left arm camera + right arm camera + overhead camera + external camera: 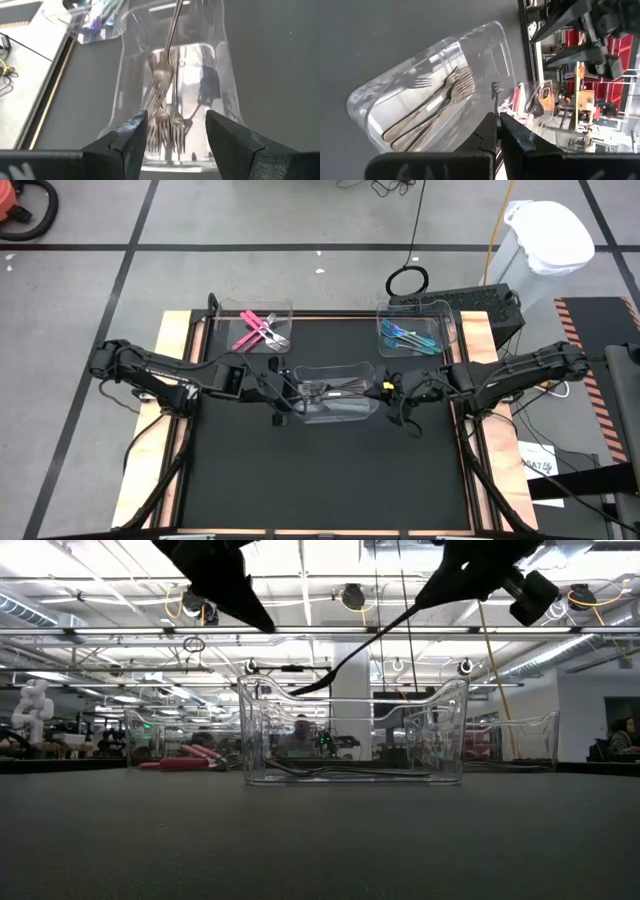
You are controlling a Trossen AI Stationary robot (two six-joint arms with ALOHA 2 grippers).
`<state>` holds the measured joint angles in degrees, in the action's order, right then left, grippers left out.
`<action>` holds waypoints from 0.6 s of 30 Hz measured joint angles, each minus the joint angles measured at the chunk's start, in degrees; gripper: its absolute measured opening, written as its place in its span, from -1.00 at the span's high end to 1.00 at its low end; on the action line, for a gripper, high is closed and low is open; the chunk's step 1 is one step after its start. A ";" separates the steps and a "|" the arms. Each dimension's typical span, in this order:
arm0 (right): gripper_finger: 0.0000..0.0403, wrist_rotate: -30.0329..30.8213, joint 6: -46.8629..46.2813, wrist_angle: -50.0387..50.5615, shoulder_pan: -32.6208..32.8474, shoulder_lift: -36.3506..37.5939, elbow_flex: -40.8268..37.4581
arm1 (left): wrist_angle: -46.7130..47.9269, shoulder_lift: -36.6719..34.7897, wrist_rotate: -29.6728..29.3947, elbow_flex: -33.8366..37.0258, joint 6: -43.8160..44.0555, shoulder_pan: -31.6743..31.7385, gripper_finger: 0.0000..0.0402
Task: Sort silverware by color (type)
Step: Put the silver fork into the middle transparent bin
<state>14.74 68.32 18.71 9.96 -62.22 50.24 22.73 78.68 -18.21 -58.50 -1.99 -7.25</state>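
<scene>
On the black mat of the wood-edged table [330, 470] stand three clear plastic bins. The middle bin [336, 393] lies between the two arms and holds plain grey metal forks [432, 107], lying side by side on its floor. At the far left, another clear bin [254, 328] holds the pink-handled pieces [255, 330]; at the far right, a third clear bin [413, 330] holds the iridescent blue-teal pieces [408, 337].

The right gripper [393, 389] hangs just beside the right end of the middle bin, its fingers pressed together on the handle of one more grey metal fork [355, 658]. That fork slants down from the gripper, its tines over the bin's open top, clear of the forks below. The left gripper [175, 132] hovers at the bin's left end with its fingers spread and nothing between them, looking down into the bin.

Around the table lies a grey floor crossed by dark lines, with a white-lined waste bin [540, 240] at the far right and a loop of black cable [407, 280] behind the table. Across the table, the low view looks into a large bright hall with ceiling rails and lights [350, 595], a small white humanoid figure [35, 705] at the left, and a person [622, 737] seated at the far right.
</scene>
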 joint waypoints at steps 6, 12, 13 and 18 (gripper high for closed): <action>0.98 -0.04 -0.20 0.35 -1.59 0.00 0.00 | 0.71 -0.90 -0.10 0.00 0.10 0.00 0.00; 0.98 -6.08 -0.23 0.11 -4.73 0.00 0.00 | 0.72 -0.92 -0.10 0.90 -0.47 0.00 0.00; 0.98 -7.42 -0.23 0.07 -5.50 0.00 0.00 | 0.92 -1.14 -0.10 1.47 -0.71 0.00 0.00; 0.98 -12.28 -0.72 0.65 -9.77 -0.02 0.00 | -1.80 -4.51 -0.65 6.23 -1.59 0.24 0.00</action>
<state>2.46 67.60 19.36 0.18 -62.24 50.24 20.93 74.17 -18.85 -52.27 -3.58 -7.00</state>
